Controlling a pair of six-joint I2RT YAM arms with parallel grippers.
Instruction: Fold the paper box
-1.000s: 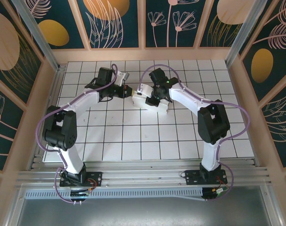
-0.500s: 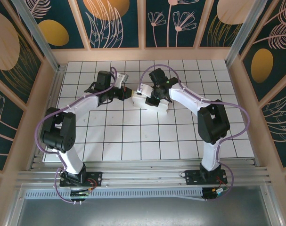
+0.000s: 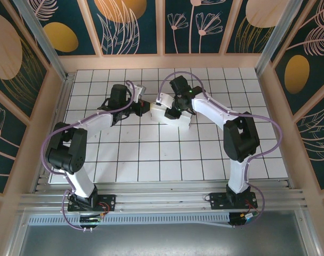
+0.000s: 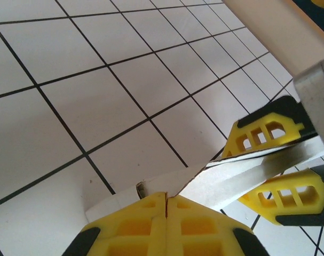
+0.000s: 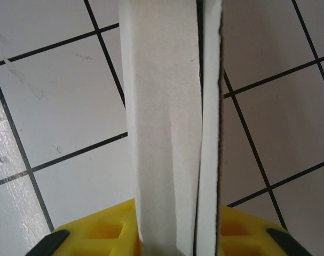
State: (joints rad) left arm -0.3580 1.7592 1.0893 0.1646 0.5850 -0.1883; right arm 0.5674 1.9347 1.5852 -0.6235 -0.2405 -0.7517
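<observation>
- Whereas the arms hide much of the paper box from above, mid-table, the wrist cameras reveal contact.
- Left gripper: jaws pressed together, tip against a box crease.
- Beyond, the right gripper clamps a doubled flap.
- Gridded table all around.

**Grid table, painted walls, metal rails**

I see a white table ruled in black squares across the middle of the overhead frame. Dark teal wall panels with gold discs and pale leaf drawings line the top and both sides. Aluminium rails run along the bottom, above a grey strip.
</observation>
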